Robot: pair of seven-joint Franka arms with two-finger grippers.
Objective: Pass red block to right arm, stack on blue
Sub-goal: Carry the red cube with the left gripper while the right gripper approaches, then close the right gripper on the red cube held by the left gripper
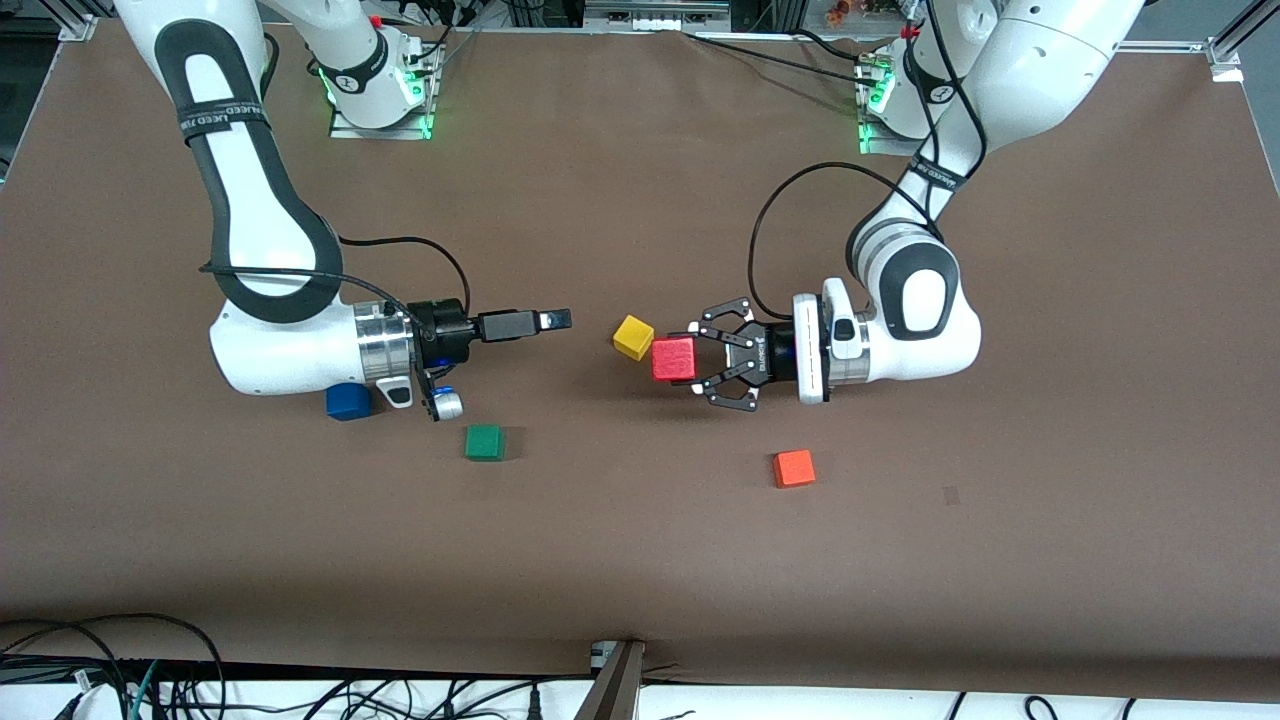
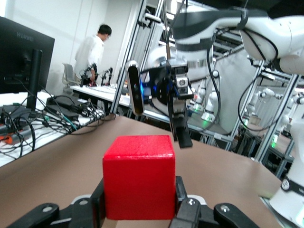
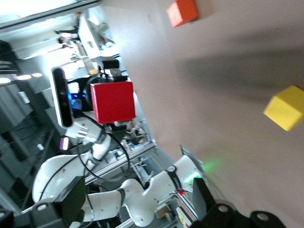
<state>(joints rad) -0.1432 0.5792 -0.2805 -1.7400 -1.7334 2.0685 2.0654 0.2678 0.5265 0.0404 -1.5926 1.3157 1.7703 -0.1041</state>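
I see the left gripper point(image 1: 690, 362) turned on its side above the worktop point(image 1: 640, 560), its fingers point(image 1: 733, 306) clamped on the red block point(image 1: 673, 359), which is up in the air and points toward the right arm point(image 1: 250, 250). In the left wrist view the red block point(image 2: 139, 177) sits squarely between the fingers point(image 2: 183, 199), with the right gripper point(image 2: 180, 128) facing it some way off. The right gripper point(image 1: 557, 320) also lies level over the worktop, its fingers spread wide and holding nothing, with a clear gap between their tips and the red block. The yellow cube point(image 1: 633, 336) rests on the worktop just beside the red block, between the two sets of fingers. The blue cube point(image 1: 348, 401) sits under the right arm's wrist, well back from its fingertips. The green cube point(image 1: 485, 442) and the orange cube point(image 1: 794, 468) lie nearer the front camera than either pair of fingers.
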